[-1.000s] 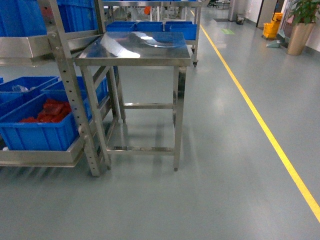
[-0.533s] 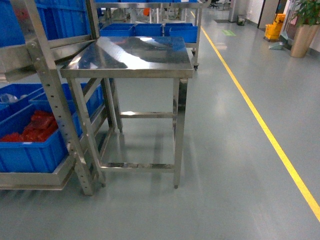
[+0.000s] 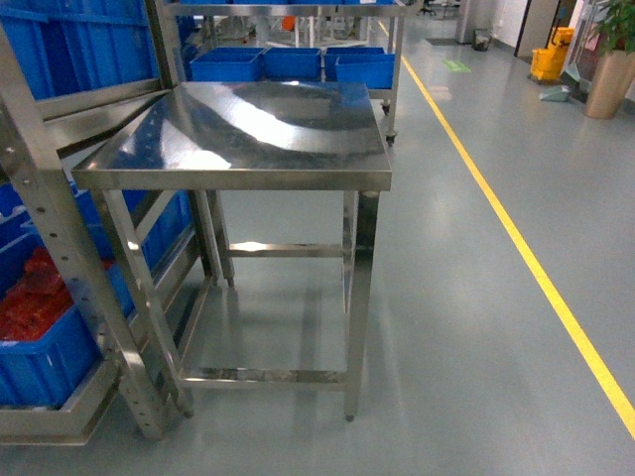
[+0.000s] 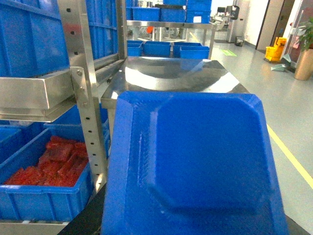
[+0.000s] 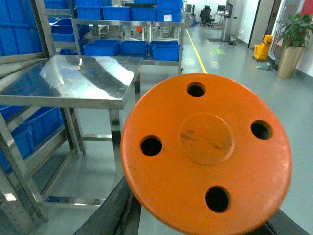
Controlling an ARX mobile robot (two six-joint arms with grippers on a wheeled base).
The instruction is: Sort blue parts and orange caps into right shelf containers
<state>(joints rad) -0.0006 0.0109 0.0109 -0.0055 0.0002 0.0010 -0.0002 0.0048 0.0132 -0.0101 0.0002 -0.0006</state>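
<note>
Two pieces ride unsorted, so nothing looks delivered yet: on the left, a glossy blue part (image 4: 195, 166) with an octagonal recess, beside the perforated steel shelf (image 3: 60, 248) holding a ribbed blue bin (image 4: 44, 196) of red pieces (image 4: 54, 164). Centre is a mirror-bright steel table (image 3: 248, 129); right, a matte orange cap (image 5: 205, 156), a four-holed disc. Neither gripper's jaws show in full, so I cannot tell their grip.

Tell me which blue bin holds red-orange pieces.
The low bin at far left on the shelf, its red-orange pieces visible; the three bins behind the steel table show none.

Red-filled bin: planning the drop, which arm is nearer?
Left, probably: its wrist view has the bin close at lower left; the right wrist view shows only shelf legs, farther left.
</note>
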